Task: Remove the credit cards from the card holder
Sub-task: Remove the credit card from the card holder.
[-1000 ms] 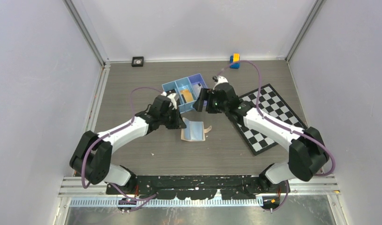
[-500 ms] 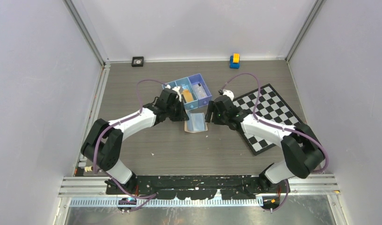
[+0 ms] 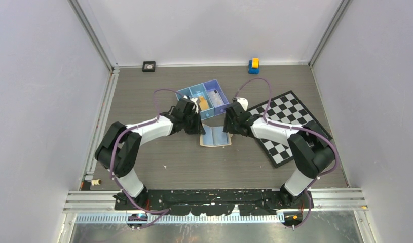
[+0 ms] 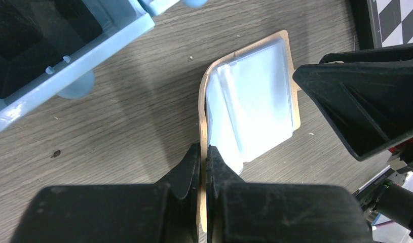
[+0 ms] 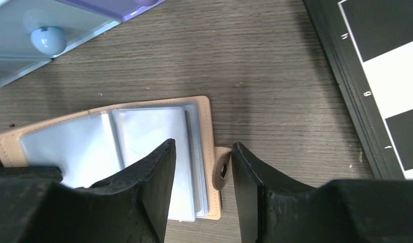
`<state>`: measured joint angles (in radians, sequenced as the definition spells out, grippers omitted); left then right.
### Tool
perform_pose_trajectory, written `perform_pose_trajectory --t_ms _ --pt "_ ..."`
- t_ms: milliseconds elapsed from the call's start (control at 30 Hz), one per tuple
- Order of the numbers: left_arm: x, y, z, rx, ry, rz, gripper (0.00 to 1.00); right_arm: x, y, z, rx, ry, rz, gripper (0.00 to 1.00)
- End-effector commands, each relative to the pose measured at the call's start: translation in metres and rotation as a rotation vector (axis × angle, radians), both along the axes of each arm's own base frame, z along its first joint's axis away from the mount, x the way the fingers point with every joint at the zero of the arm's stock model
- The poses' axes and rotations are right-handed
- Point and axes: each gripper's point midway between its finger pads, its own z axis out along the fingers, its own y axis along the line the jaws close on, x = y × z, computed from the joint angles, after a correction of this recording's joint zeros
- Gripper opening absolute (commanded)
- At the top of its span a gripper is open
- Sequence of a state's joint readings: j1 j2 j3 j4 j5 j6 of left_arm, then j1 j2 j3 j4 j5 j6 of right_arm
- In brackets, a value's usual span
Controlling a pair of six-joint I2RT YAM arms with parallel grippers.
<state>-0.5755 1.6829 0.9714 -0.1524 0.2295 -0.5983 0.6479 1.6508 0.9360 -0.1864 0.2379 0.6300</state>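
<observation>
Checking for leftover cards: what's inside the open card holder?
Clear plastic sleeves in the card holder look empty. The left gripper hides one edge; lower sleeves lie covered.

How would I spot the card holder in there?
On the wooden table, look in front of the blue tray, left of the checkerboard. The card holder lies open there: tan-edged, with clear plastic sleeves and a snap tab.

Small pale letters run along the dark border of the chessboard (image 5: pixel 381 81); one reads like "g". The rest are too blurred.
</observation>
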Motion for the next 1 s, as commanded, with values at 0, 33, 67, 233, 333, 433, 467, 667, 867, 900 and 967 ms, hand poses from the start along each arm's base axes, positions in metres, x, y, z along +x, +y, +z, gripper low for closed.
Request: perform_pose_trajectory --t_ms 0,33,67,233,333,433,467,667,867,900,967 --pt "0.008 -0.007 0.011 -0.018 -0.030 -0.021 0.00 0.015 -0.010 0.011 -0.040 -0.044 -0.066 0.50" --pt "0.008 -0.007 0.011 -0.017 -0.030 -0.022 0.00 0.015 -0.011 0.009 -0.037 -0.039 -0.067 0.49" --pt "0.008 -0.006 0.011 -0.011 -0.029 -0.015 0.00 0.014 -0.012 0.008 -0.039 -0.032 -0.068 0.49" --pt "0.007 -0.006 0.012 -0.018 -0.029 -0.012 0.00 0.010 -0.011 0.001 -0.030 0.001 -0.059 0.28" --pt "0.006 -0.007 0.014 -0.037 -0.030 -0.010 0.15 0.007 -0.002 0.005 0.020 -0.001 -0.024 0.08" --pt "0.002 -0.014 0.014 -0.083 -0.009 -0.026 0.33 0.006 -0.001 0.009 0.043 -0.020 -0.016 0.01" --pt "0.000 -0.017 0.013 -0.098 0.006 -0.032 0.40 0.005 0.000 0.009 0.047 -0.019 -0.015 0.01" --pt "-0.008 -0.029 0.008 -0.163 0.066 -0.068 0.53 0.002 0.010 0.014 0.116 -0.019 0.002 0.01" --pt "-0.012 -0.036 -0.003 -0.181 0.125 -0.081 0.50 -0.003 0.019 0.030 0.197 -0.055 0.036 0.00" --pt "-0.012 -0.036 -0.005 -0.181 0.126 -0.075 0.47 -0.003 0.019 0.032 0.207 -0.065 0.036 0.01" --pt "-0.011 -0.035 -0.006 -0.183 0.120 -0.064 0.43 -0.004 0.018 0.036 0.218 -0.079 0.037 0.00"
